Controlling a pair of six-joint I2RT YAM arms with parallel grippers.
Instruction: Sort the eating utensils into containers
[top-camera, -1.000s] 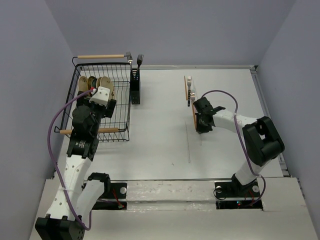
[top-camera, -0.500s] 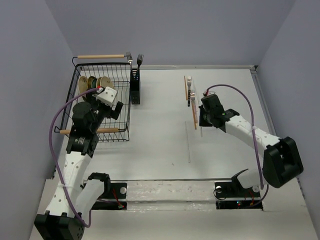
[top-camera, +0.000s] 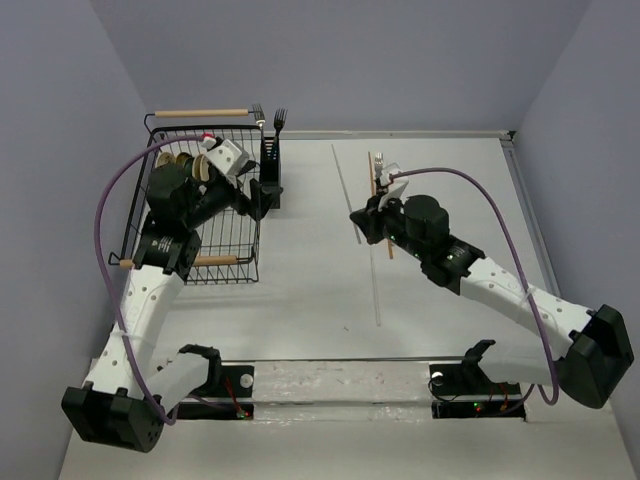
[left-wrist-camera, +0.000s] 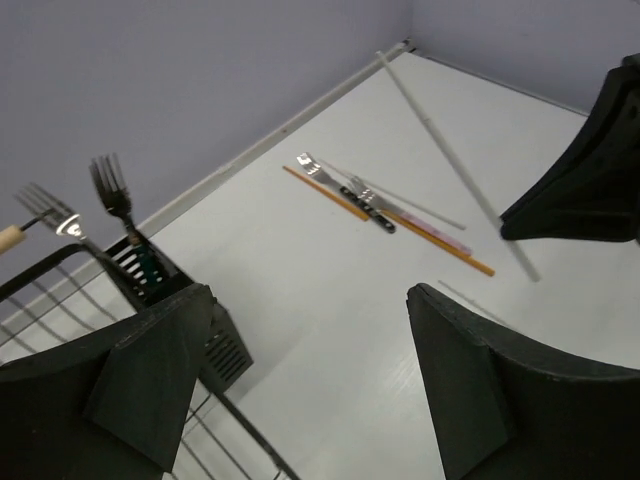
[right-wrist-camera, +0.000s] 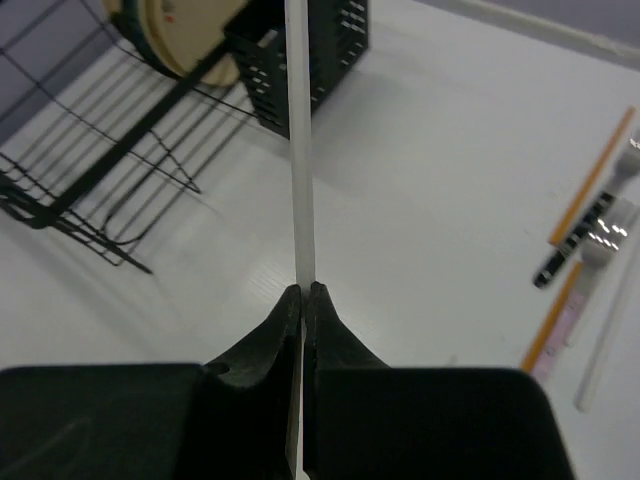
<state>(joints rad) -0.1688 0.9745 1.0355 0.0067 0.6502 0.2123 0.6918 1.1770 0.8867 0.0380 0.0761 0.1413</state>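
Observation:
My right gripper (top-camera: 362, 222) (right-wrist-camera: 303, 290) is shut on a thin white chopstick (top-camera: 345, 180) (right-wrist-camera: 298, 150), held above the table and pointing toward the back. A fork with a black handle, one with a pink handle and orange-brown chopsticks (top-camera: 380, 180) (left-wrist-camera: 372, 205) (right-wrist-camera: 585, 215) lie in a row at the back middle. One black slotted caddy (top-camera: 270, 170) (left-wrist-camera: 150, 270) (right-wrist-camera: 310, 60) stands beside the rack with two forks (top-camera: 268, 116) (left-wrist-camera: 112, 190) upright in it. My left gripper (top-camera: 262, 197) (left-wrist-camera: 308, 300) is open and empty, just right of the rack and near the caddy's base. I see no second caddy.
The black wire dish rack (top-camera: 240, 270) with wooden handles stands at the back left and holds tan and green plates (top-camera: 185, 162) (right-wrist-camera: 185, 35). A thin pale line (top-camera: 377, 298) runs along the table's middle. The side walls are close.
My right arm has swung left from the utensil row, lifting the white chopstick. My left gripper has moved from over the rack rightward toward the caddy.

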